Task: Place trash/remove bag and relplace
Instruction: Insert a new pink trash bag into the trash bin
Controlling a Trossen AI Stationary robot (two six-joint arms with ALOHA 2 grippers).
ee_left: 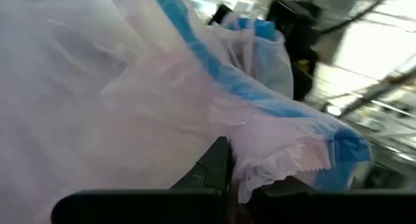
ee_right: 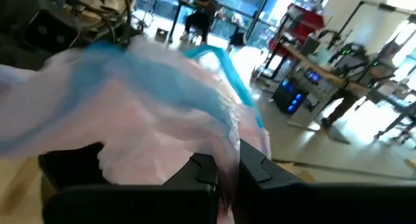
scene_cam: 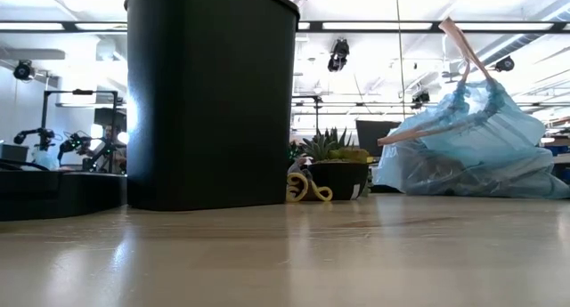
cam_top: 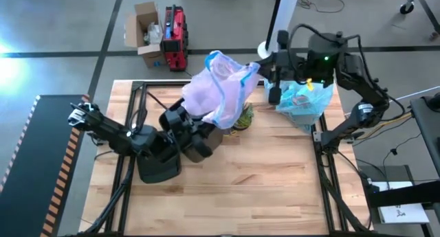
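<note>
High view shows the fresh pinkish-lilac bag (cam_top: 221,93) hanging in the air between both arms, above the middle of the worktop (cam_top: 261,182), and the black bin (cam_top: 158,165) standing just beside the left arm. The left end effector (cam_top: 206,130) is pressed together on the lower folds of this liner. The right end effector (cam_top: 270,77) pinches its upper edge near the blue band. Both wrist views confirm film caught between the dark fingers (ee_left: 218,169).

The filled light blue-teal bag (cam_top: 302,103) sits on the worktop's far right side, close under the right arm, with its tie handles sticking up. Loose trash cannot be made out, and whatever the bag holds is hidden by the crinkled plastic.

My reading is that the new liner has yet to go over the bin, and several things could spoil that:
- The film is thin and stretched between two pinch points, so pulling the arms apart could tear it or let it slip out of one grip.
- Both grips seem to hold bunched layers, so the mouth may stay closed and fail to open over the rim.
- The potted plant (cam_top: 242,117) stands right under the hanging liner and could snag it or be knocked over.
- A push from the left arm could tip the bin, and a swing of the right arm could topple the full bag
</note>
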